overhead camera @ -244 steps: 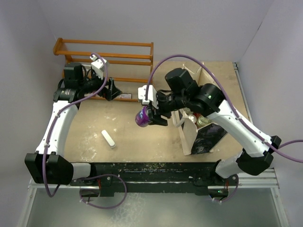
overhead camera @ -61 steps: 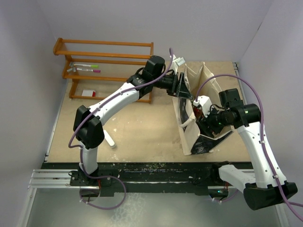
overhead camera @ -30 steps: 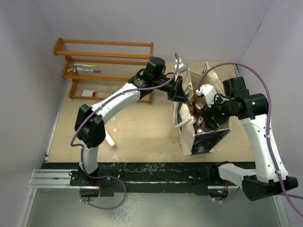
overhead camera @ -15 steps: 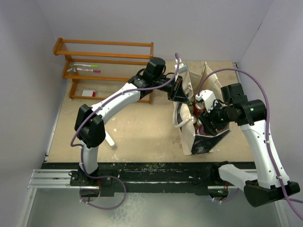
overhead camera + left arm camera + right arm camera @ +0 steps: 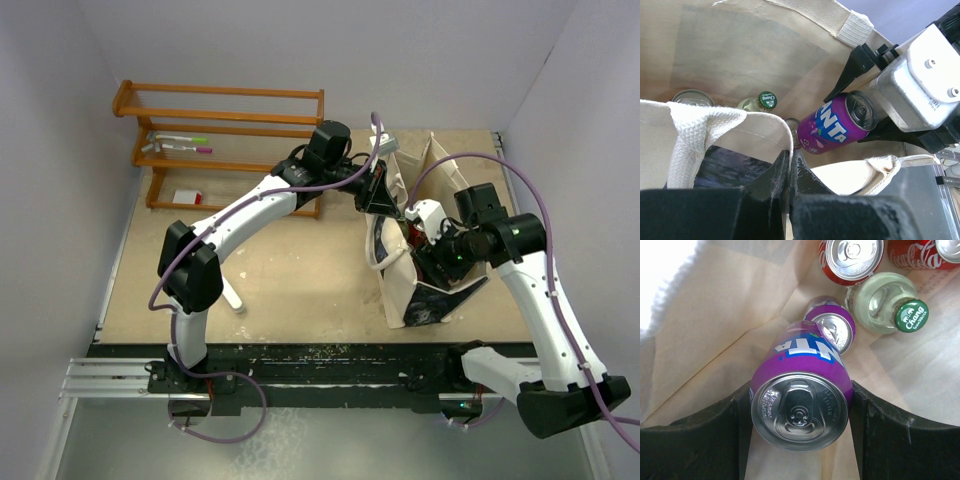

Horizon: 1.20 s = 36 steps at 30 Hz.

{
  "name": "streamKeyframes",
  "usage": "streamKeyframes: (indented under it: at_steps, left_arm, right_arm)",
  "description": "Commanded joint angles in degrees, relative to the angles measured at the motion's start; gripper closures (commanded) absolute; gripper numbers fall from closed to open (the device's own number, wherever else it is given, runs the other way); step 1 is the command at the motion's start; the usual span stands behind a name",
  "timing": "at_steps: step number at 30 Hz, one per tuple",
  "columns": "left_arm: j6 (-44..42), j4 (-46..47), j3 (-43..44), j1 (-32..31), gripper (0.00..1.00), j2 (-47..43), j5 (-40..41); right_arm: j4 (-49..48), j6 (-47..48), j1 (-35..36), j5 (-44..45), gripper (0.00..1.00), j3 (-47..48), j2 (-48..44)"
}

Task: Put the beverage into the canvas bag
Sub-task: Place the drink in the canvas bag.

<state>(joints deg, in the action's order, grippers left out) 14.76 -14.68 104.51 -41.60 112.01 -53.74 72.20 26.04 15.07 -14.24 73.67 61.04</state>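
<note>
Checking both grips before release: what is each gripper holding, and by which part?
The right gripper holds the purple Fanta can by its sides, near the top end. The left gripper pinches the top rim of the canvas bag.

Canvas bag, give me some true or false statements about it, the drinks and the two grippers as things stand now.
1. The right gripper holds a purple can inside the canvas bag. True.
2. The left gripper hangs open above the table. False: it is shut on the bag's rim.
3. A green-capped bottle stands in the bag. True.
4. The bag holds no red cans. False: red cans sit inside.
</note>
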Motion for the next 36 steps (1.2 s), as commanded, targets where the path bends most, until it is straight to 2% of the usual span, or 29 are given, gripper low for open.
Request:
streamKeyframes:
  at_steps: [1, 11, 17, 26, 36]
  left_arm:
    - [-1.71, 0.03, 1.50, 1.44, 1.00, -0.27, 2.57]
    - [1.30, 1.92, 1.51, 2.20, 1.00, -0.05, 2.11]
    - [0.36, 1.34, 2.11, 2.30, 1.00, 0.49, 2.25]
    - [-0.27, 1.15, 2.30, 2.76, 1.00, -0.16, 2.68]
    - [-1.80, 0.43, 2.10, 2.68, 1.00, -0.64, 3.57]
  right_arm:
    - [3.91, -0.55, 0.57, 1.55, 1.00, -1.96, 1.51]
    - [3.82, 1.23, 0.59, 5.44, 1.00, -5.45, 2.49]
    - [3.78, 0.82, 0.57, 5.72, 1.00, -1.69, 1.71]
    - [3.73, -0.39, -0.89, 9.74, 1.00, 1.30, -5.11]
    - [3.91, -0.62, -1.10, 11.67, 1.00, -3.85, -6.79]
